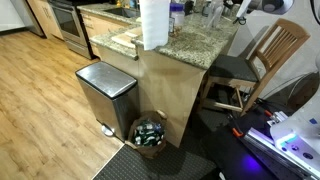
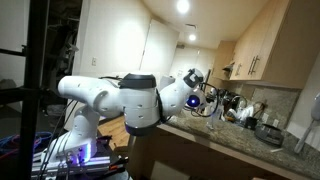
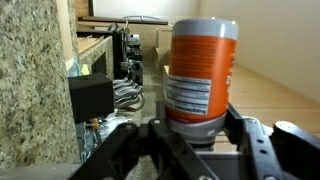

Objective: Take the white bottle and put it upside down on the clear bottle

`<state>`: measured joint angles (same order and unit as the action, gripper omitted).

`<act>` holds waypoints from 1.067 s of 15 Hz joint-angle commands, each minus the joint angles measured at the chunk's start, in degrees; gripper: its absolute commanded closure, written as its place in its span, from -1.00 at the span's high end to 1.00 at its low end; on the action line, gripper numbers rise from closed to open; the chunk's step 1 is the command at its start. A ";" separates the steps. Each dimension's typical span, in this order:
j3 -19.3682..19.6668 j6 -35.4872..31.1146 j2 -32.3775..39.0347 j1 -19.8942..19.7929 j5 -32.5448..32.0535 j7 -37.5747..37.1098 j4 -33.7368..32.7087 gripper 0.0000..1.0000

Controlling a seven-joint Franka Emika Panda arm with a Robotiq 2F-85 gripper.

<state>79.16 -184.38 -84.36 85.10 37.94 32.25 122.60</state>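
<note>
One granite counter, wood floor, steel bin, tool pinching orange-labelled bottle.

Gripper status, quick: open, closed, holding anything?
Gripper: closed on the orange-labelled bottle, with a finger against each side of it in the wrist view.

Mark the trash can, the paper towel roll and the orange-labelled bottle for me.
trash can (image 1: 108, 102), in an exterior view, front wall.
paper towel roll (image 1: 153, 25), in an exterior view, its side.
orange-labelled bottle (image 3: 201, 50), wrist view, orange band.
</note>
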 commanded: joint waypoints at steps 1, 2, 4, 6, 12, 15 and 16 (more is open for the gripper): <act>0.82 1.51 0.00 -0.12 9.91 -1.24 -1.13 -0.50; 1.25 1.66 -0.01 -0.13 13.08 -1.06 -1.15 -0.50; 2.60 1.84 0.00 -0.84 19.77 -0.51 0.64 -0.50; 3.29 1.24 -0.01 -1.27 25.22 -1.68 2.94 -0.50; 3.74 -0.03 -0.03 -0.30 25.19 -2.78 1.27 -0.50; 5.29 5.16 -0.03 -1.21 28.55 -10.08 1.08 -0.50; 5.64 6.36 0.22 -1.29 29.03 -12.53 0.90 -0.50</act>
<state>83.81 -181.98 -84.39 84.77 64.40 24.71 123.86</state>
